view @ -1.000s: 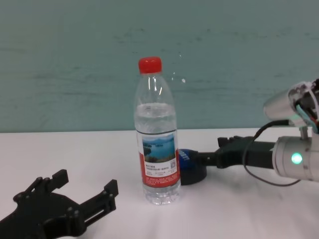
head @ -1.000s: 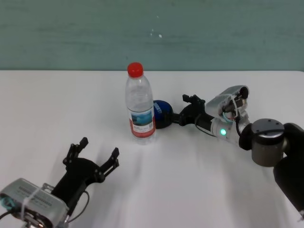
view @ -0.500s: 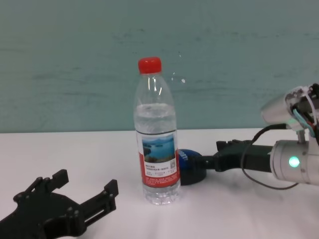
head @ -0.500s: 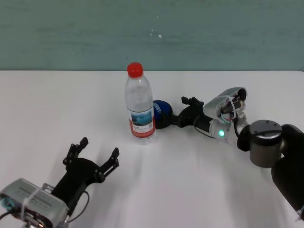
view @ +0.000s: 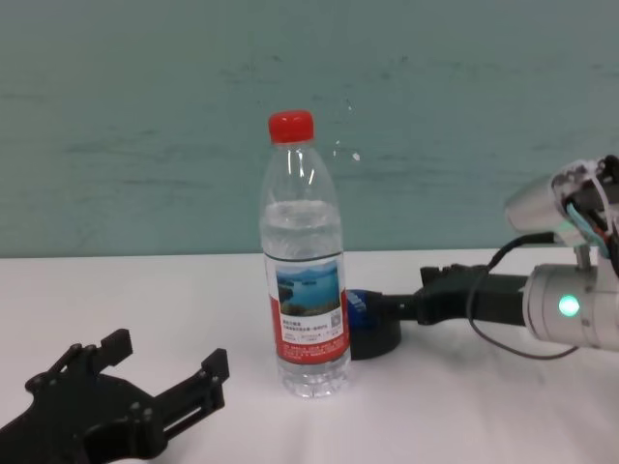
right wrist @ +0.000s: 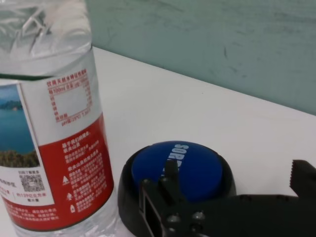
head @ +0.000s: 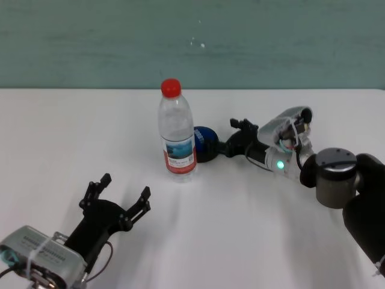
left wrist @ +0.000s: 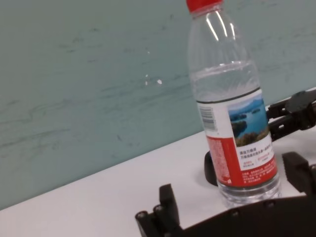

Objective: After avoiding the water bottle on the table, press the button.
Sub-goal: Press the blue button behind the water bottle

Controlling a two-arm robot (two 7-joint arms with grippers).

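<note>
bottle (head: 177, 133) stands upright on the table (head: 252, 229), button (head: 206, 143) just behind it to the right, so the right gripper (head: 231, 146) comes in low from the side, empty, its opening unclear, tip at the dome. left gripper (head: 123, 208) rests spread open, empty, near the front edge.

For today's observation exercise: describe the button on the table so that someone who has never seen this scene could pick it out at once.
On the white table, find the tall water bottle with the red cap. The button sits just beside its base, on the robot's right, where the right gripper reaches in. It is a low blue dome on a black base, far shorter than the bottle.
</note>
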